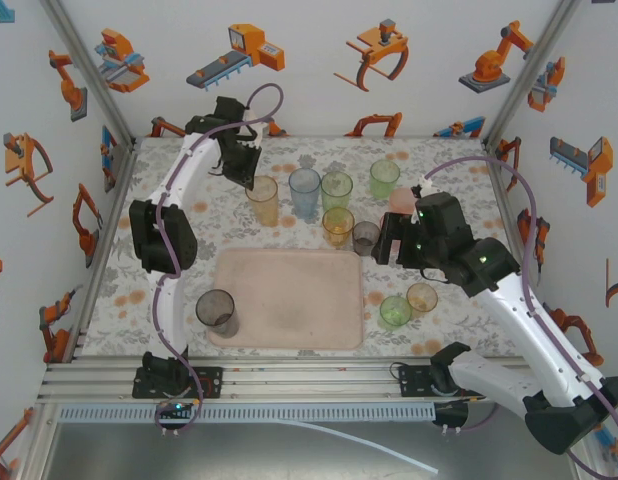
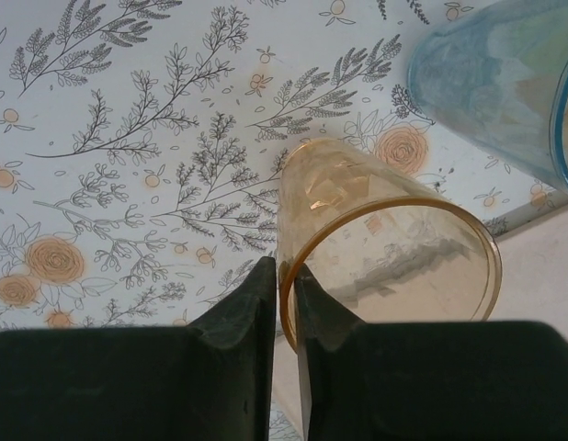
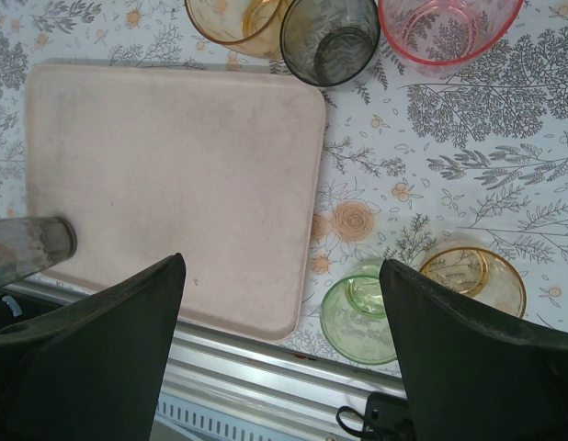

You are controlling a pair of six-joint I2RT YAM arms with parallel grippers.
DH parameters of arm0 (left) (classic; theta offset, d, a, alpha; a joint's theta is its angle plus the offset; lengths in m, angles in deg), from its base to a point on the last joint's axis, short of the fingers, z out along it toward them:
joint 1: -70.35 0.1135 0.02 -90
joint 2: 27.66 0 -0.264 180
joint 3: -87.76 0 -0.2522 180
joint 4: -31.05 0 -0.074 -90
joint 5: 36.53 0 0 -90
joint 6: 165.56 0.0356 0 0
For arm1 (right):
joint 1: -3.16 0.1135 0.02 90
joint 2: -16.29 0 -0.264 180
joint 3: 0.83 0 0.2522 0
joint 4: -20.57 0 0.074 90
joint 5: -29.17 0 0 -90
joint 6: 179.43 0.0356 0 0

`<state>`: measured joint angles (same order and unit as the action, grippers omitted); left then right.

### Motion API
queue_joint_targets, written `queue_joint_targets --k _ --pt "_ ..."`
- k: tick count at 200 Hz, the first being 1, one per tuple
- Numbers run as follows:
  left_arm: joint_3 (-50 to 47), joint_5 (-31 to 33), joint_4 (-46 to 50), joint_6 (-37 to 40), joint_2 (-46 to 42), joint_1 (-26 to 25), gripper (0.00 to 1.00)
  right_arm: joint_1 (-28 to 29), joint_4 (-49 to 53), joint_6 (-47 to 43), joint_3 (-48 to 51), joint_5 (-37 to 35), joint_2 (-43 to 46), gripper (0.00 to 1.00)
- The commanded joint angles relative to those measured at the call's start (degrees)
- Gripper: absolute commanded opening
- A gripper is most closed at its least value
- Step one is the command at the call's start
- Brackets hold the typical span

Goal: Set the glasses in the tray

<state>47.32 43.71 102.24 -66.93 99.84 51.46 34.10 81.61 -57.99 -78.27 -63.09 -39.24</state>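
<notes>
Meanwhile, the left end effector pinched the rim of a tall orange translucent plastic tumbler behind the flat pale pink tray, which carried one grey tumbler. The right end effector hung spread wide.

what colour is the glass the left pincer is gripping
Translucent orange; the glass in the left pincer shows best in the left wrist view.

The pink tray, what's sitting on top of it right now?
One grey tumbler stands at the left near edge of the tray; the rest of its surface is bare. Whether the tumbler's base sits fully inside the rim is covered by the tumbler itself.
</notes>
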Motion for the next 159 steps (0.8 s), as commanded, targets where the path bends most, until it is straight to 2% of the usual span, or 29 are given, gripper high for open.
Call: queue_joint_targets --k 1,71,159 --pt "1.0 0.6 0.1 -0.1 0.4 -0.4 0.15 0.4 0.4 0.1 1.1 -0.7 0.7 0.77" --pt "1.4 1.1 0.2 0.2 -0.4 -0.5 0.08 0.4 -0.3 0.2 1.6 -0.5 0.6 0.77" --pt "2.0 1.3 0.9 1.4 -3.5 -0.5 0.08 0.3 -0.9 0.0 1.5 -0.5 0.0 0.77"
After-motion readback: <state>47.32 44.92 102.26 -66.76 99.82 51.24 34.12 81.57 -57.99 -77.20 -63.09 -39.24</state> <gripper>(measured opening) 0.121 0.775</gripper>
